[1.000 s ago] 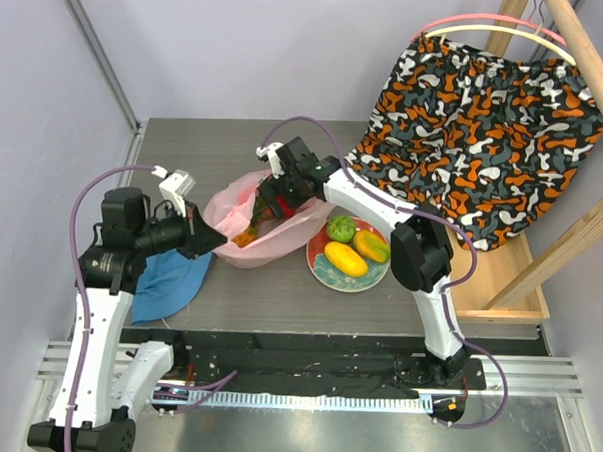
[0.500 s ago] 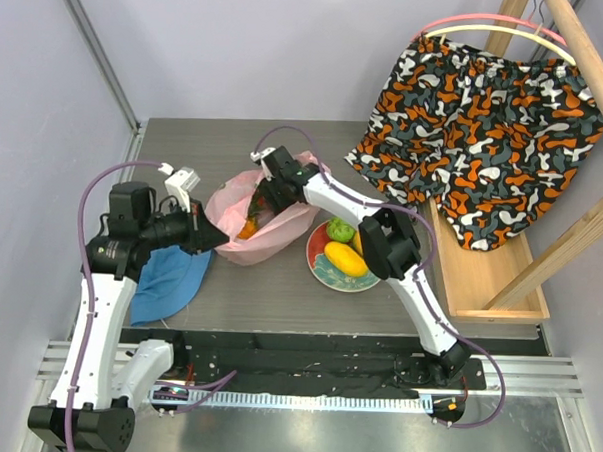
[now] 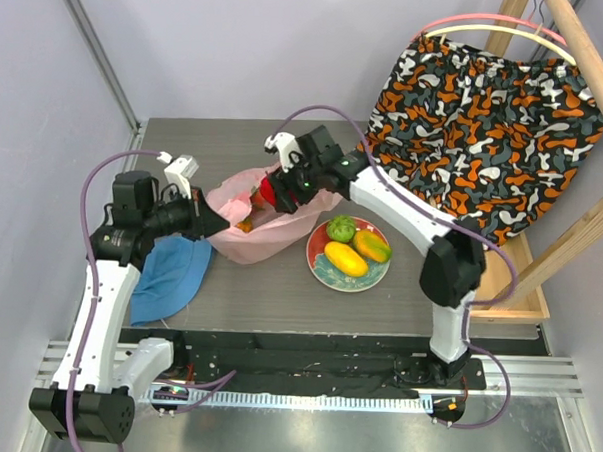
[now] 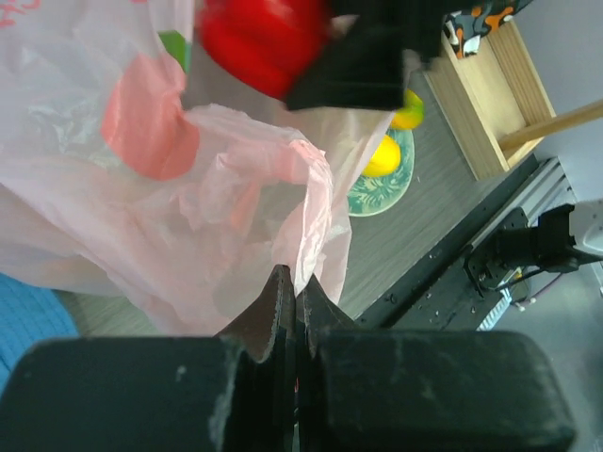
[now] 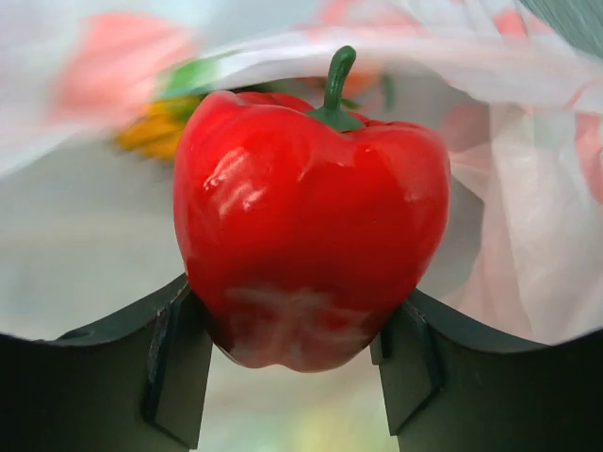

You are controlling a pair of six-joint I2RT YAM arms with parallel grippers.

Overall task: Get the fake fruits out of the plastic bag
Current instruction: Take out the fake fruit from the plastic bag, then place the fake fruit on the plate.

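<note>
The right wrist view shows the right end effector [image 5: 294, 330] half closed around a red pepper [image 5: 311, 217], with the plastic bag [image 4: 188, 217] behind it. The left end effector [image 4: 294, 299], shut, pinches the bag's rim. A second ago the right end effector was down inside the bag; now it is above the bag's mouth.

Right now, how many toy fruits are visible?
5: green fruit, yellow fruit and orange fruit on the plate, red pepper in the right gripper, orange-yellow piece inside the pink bag. More may hide there.
</note>
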